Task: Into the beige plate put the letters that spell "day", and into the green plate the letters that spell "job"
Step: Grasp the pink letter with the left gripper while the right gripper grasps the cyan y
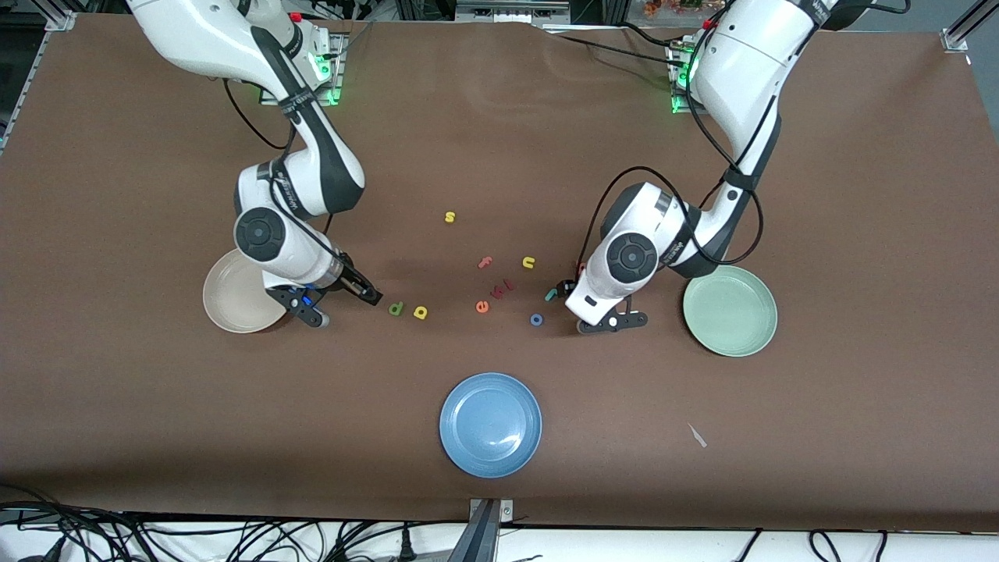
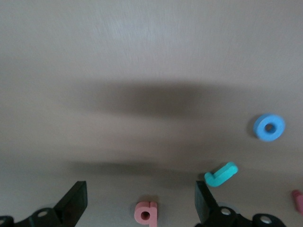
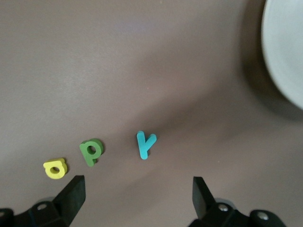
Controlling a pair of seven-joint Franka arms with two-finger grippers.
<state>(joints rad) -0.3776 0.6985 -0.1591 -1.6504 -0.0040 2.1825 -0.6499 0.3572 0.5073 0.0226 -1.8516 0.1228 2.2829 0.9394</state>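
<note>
Both grippers are seen low over the brown table point(image 1: 499, 117) with their jaws spread wide and nothing held between them. The right gripper point(image 1: 343, 300), at the left centre of the front view, hangs beside the beige plate point(image 1: 230, 300), which lies partly under that arm at the right arm's end of the table. In the right wrist view its fingers point(image 3: 71, 196) frame bare tabletop at the bottom of the frame, and the teal y point(image 3: 144, 143), the green d point(image 3: 91, 151) and the yellow a point(image 3: 56, 168) are lined up just above them, apart from one another; a slice of the plate's rim shows at the upper right of that frame. In the front view the d point(image 1: 396, 309) and the a point(image 1: 421, 313) lie just beside the gripper's tip, while the y is hidden there. The left gripper point(image 1: 597, 312), right of centre in the front view, stands between the loose letters and the green plate point(image 1: 730, 311). In the left wrist view its fingers point(image 2: 73, 203) flank a reddish b point(image 2: 146, 213) at the bottom edge, untouched, with the teal j point(image 2: 220, 174) close to one finger and the blue o point(image 2: 269, 127) at the middle right. Other letters are scattered at the centre of the front view, and a blue plate point(image 1: 490, 424) lies at its lower centre.
</note>
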